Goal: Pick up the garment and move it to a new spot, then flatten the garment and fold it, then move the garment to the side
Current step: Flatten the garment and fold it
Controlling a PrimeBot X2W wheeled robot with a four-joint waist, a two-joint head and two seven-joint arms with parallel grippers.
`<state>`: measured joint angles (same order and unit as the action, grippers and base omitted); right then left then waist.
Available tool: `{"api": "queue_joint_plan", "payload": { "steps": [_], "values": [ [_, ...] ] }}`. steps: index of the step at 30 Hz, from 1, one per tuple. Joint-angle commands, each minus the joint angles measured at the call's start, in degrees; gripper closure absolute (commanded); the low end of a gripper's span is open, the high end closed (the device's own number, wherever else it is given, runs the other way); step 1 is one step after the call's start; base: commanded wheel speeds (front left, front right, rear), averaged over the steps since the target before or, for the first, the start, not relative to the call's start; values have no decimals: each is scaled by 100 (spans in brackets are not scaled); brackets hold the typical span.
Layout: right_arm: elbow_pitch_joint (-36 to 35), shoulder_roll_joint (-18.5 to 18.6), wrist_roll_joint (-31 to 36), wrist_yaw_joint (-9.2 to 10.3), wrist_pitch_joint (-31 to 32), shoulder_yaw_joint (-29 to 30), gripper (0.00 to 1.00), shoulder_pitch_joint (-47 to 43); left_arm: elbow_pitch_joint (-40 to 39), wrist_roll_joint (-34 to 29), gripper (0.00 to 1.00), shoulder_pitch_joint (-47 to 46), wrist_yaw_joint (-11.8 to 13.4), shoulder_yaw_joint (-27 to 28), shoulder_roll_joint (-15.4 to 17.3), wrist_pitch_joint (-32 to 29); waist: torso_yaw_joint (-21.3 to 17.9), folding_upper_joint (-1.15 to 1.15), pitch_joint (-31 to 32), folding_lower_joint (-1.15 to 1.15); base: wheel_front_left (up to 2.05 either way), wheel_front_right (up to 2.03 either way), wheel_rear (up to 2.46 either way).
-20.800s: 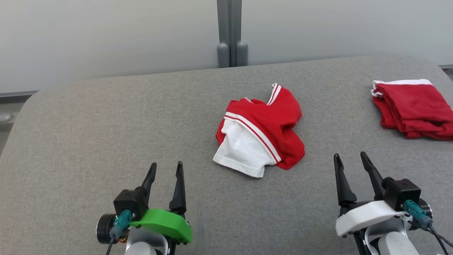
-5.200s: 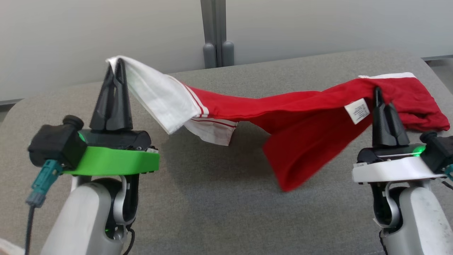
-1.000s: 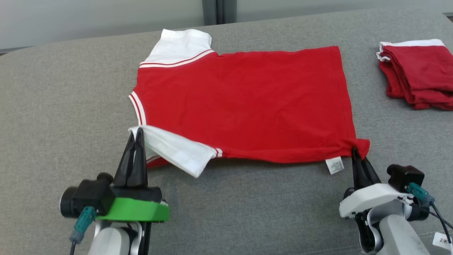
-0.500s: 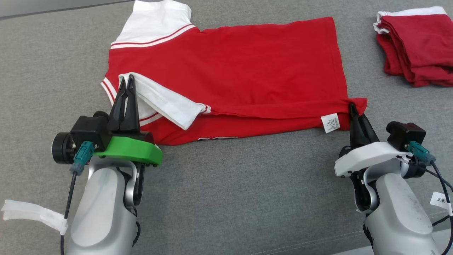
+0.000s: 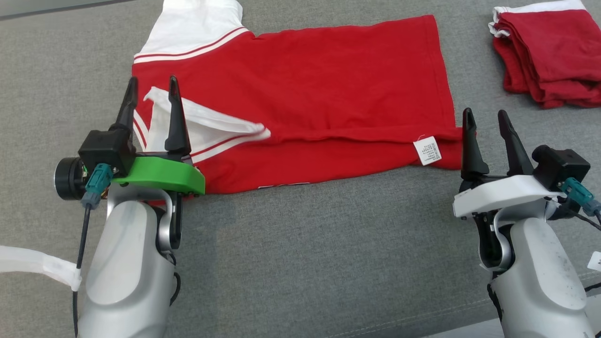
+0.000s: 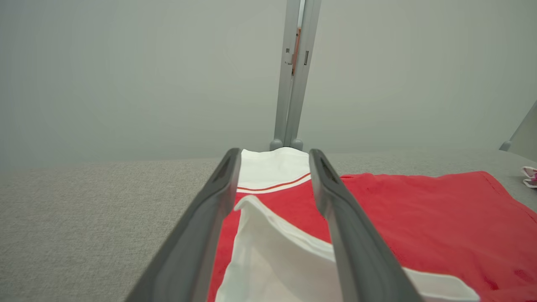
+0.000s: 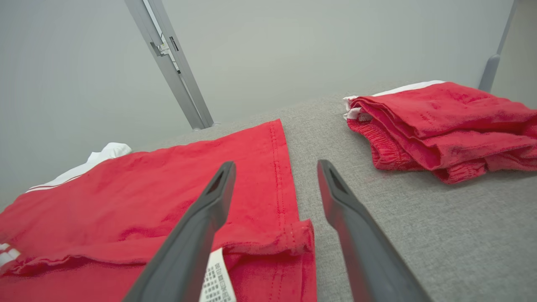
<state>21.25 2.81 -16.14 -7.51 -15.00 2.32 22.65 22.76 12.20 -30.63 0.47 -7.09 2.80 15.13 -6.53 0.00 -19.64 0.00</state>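
red t-shirt (image 5: pixel 328 84) lay flat, near edge folded over just ahead of the left gripper (image 5: pixel 152 80) and right gripper (image 5: pixel 483 111) (both released); further folding and setting aside remained.

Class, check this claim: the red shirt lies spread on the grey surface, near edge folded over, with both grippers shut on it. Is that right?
Not the grip: the head view shows the left gripper and right gripper both open, fingers apart. The red shirt does lie spread, edge folded.
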Motion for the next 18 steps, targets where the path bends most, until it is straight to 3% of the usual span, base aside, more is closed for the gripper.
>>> {"api": "queue_joint_plan", "payload": {
  "steps": [1,9,18],
  "values": [
    [-91,17,108,6,-23,46,0,-126,-71,44,0,-8,21,45,20,0,12,0,16,0,0,0,0],
    [-475,14,578,6,-21,324,0,-570,-581,110,0,566,11,357,21,0,134,0,257,0,0,0,0],
    [-265,16,847,7,268,362,0,-951,39,502,0,1260,37,430,20,-254,330,0,638,0,0,0,0]
  ]
}}
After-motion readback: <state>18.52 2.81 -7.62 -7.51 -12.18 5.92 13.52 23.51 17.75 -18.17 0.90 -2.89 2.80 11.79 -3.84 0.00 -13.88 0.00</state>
